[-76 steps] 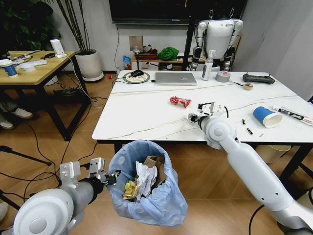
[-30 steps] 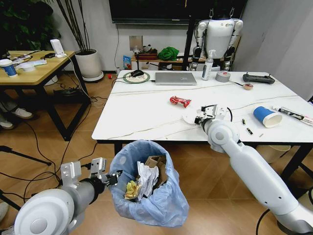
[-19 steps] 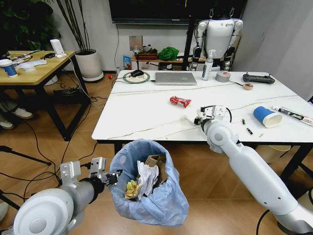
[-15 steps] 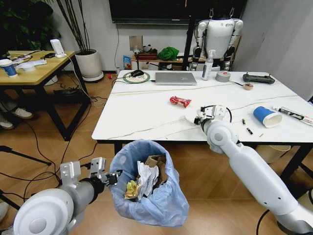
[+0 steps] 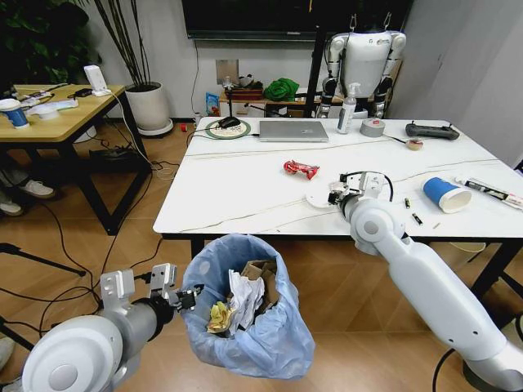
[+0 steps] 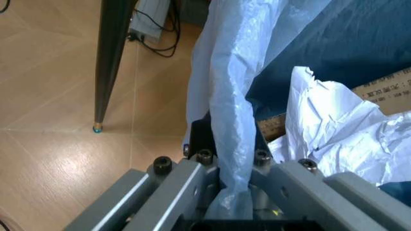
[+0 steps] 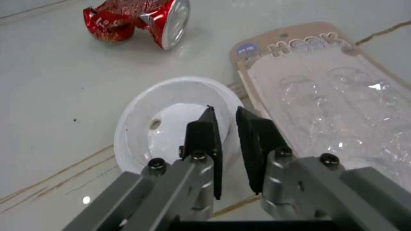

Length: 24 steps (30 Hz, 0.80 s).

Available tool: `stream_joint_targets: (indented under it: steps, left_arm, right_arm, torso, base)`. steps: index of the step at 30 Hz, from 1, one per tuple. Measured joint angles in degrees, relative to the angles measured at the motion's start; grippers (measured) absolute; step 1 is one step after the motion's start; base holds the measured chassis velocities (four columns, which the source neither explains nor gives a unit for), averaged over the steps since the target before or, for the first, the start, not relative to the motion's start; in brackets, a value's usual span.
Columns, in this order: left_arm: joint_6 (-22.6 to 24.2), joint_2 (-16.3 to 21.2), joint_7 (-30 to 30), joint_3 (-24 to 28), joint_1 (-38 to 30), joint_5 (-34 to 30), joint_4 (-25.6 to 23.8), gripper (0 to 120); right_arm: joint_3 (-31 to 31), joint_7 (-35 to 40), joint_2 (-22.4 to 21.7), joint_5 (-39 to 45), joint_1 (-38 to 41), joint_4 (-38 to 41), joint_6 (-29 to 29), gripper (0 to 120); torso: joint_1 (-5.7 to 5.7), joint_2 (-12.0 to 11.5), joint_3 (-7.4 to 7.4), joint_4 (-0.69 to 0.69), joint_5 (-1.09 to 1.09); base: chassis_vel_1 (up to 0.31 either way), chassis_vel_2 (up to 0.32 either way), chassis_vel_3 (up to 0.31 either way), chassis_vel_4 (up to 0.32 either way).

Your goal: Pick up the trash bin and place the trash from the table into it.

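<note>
Right hand [image 7: 226,126] hangs just above the white marble-look table [image 5: 245,184], its two dark fingers [image 7: 207,144] nearly together with only a narrow slot between them, holding nothing. Directly under the fingertips lies a white, shallow, round plastic lid [image 7: 170,122] with a small sip hole; the fingers straddle its rim on the side toward the blister pack. The lid is round, so it has no long axis to align to; judged, only a rim pinch is available, since it lies flat and thin on a hard, smooth top.

Touching the lid's edge, at about 2 o'clock from the hand in the wrist view, is a flat tan card backing with clear bubble blister [image 7: 321,96], its long axis running diagonally away. At about 11 o'clock, apart from the lid, is a crushed red-and-silver foil can or wrapper [image 7: 138,19], glossy and crumpled.

In the head view a blue paper cup [image 5: 445,194] lies on its side at 3 o'clock of the right hand, well apart.

Left hand [image 6: 234,159] is clamped on the rim of the round trash bin lined with crinkled light-blue translucent bag [image 5: 245,310], held low at the table's near edge. The bin holds white paper and brown cardboard. The right hand is much nearer the table litter.
</note>
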Motion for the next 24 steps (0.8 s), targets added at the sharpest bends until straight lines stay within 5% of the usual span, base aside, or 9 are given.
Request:
stream_joint_targets:
  steps: [14, 24]
  left_arm:
    - [0.0, 0.06, 0.07, 0.26, -0.28, 0.11, 0.0, 0]
    - [0.0, 0.1, 0.18, 0.25, -0.43, 0.09, 0.0, 0]
  right_arm:
    - [-0.01, 1.85, 0.4, 1.75, 0.35, -0.83, 0.23, 56]
    - [-0.64, 1.68, 0.94, 1.22, 0.37, -1.46, 0.31, 29]
  torso:
    - [-0.01, 0.0, 0.0, 0.0, -0.01]
    - [-0.01, 0.0, 0.0, 0.0, -0.01]
  base:
    - [0.0, 0.0, 0.0, 0.0]
    - [0.0, 0.0, 0.0, 0.0]
